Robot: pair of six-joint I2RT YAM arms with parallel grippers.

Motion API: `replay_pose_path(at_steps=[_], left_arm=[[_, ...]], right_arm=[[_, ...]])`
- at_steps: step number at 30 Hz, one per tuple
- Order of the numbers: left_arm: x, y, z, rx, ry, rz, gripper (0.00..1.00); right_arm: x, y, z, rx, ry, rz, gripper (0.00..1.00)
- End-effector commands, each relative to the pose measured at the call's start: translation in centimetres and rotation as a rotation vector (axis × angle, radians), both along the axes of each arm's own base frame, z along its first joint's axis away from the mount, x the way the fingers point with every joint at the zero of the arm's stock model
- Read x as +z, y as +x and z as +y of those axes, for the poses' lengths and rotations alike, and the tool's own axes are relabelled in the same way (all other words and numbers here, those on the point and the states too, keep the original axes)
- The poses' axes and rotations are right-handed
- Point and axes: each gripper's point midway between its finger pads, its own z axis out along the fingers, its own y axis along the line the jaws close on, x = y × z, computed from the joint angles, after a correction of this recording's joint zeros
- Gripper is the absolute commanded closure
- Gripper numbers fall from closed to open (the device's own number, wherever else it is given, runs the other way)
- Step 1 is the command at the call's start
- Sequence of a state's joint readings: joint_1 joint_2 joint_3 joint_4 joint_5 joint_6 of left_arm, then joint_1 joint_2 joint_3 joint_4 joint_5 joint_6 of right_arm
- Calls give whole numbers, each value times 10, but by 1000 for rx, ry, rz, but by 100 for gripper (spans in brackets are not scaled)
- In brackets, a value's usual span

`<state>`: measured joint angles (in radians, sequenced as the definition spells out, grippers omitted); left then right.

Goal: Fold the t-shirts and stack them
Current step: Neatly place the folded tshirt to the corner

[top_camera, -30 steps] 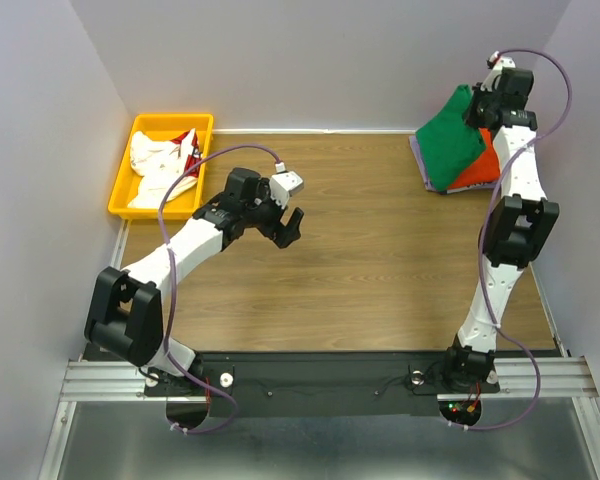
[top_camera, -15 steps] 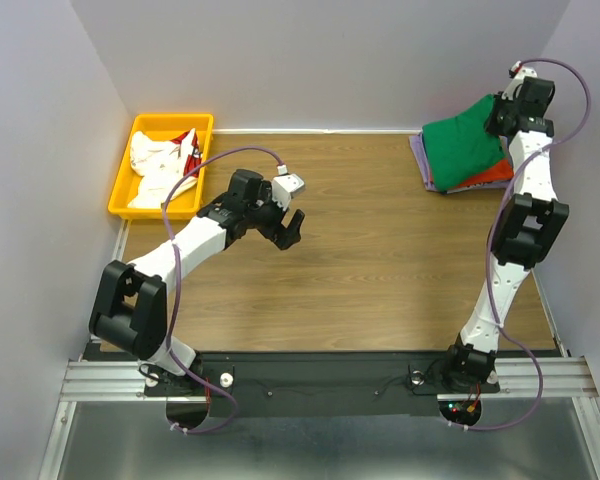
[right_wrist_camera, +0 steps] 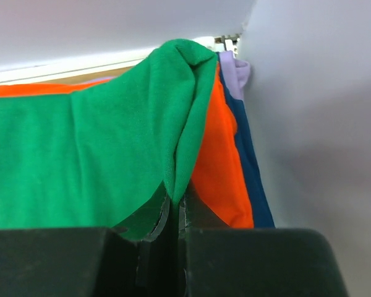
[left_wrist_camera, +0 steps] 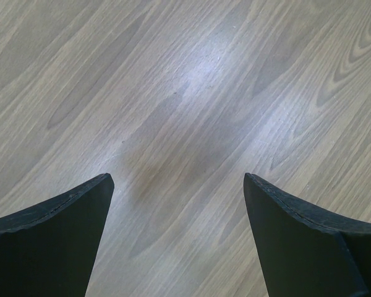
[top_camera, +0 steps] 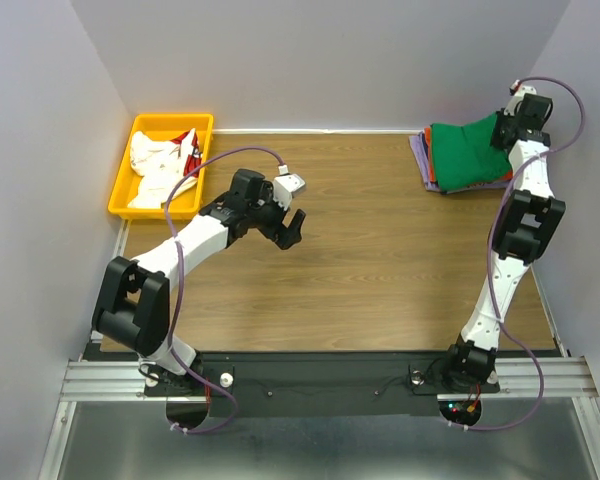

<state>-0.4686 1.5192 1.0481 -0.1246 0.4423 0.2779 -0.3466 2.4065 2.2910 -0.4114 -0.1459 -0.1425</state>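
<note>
A bright green t-shirt (top_camera: 465, 155) lies on top of a stack at the table's far right corner. Slivers of an orange shirt (top_camera: 427, 140) and a lavender one (top_camera: 421, 160) show beneath it. My right gripper (top_camera: 500, 135) is shut on the green shirt's edge (right_wrist_camera: 173, 167) by the right wall. In the right wrist view the orange shirt (right_wrist_camera: 219, 167), a dark blue layer (right_wrist_camera: 250, 179) and the lavender shirt (right_wrist_camera: 235, 68) sit beside the green one. My left gripper (top_camera: 293, 228) is open and empty above bare wood (left_wrist_camera: 179, 124) at centre left. White shirts with red (top_camera: 160, 165) lie in the bin.
A yellow plastic bin (top_camera: 125, 190) stands at the far left corner. Grey walls close in the table on the left, back and right. The right arm stretches along the right wall.
My right gripper has carried the green shirt's edge rightward and down, from raised and bunched to spread flat over the stack. The left arm has hardly moved.
</note>
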Motion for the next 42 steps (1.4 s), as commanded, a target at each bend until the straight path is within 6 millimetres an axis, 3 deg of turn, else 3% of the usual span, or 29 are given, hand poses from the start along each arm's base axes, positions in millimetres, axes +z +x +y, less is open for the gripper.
replay_pose_path(at_steps=[1, 4, 6, 8, 9, 12, 13, 14, 18, 24, 29, 32, 36, 42], left_arm=[[20, 11, -7, -4, -34, -37, 2], [17, 11, -5, 0, -28, -33, 2], [16, 12, -3, 6, -18, -36, 2], [17, 13, -1, 16, -15, -46, 1], [18, 14, 0, 26, -16, -45, 1], [26, 20, 6, 47, -41, -43, 2], [29, 21, 7, 49, -52, -44, 2], [34, 21, 7, 46, -70, -45, 2], [49, 23, 9, 50, -96, -74, 2], [57, 25, 14, 49, -85, -95, 2], [82, 39, 24, 99, -138, -122, 2], [93, 48, 30, 137, -181, -119, 2], [104, 56, 50, 174, -231, -125, 2], [140, 54, 81, 178, -164, -243, 1]], right_arm=[[35, 15, -20, -26, -89, -120, 99], [27, 19, -24, -33, -107, -116, 96], [26, 20, -29, -46, -124, -117, 84], [31, 22, -38, -84, -150, -129, 62], [40, 22, -43, -108, -168, -143, 45], [59, 24, -44, -112, -188, -178, 26], [66, 23, -43, -102, -192, -189, 25], [73, 20, -39, -92, -198, -193, 15], [95, 13, -16, 3, -151, -229, 11], [93, -7, 23, 157, -66, -206, 0], [108, -38, 62, 266, 49, -217, 0], [113, -35, 62, 229, 109, -227, 0], [111, -38, 70, 232, 171, -216, 0], [103, -77, 123, 321, 287, -110, 0]])
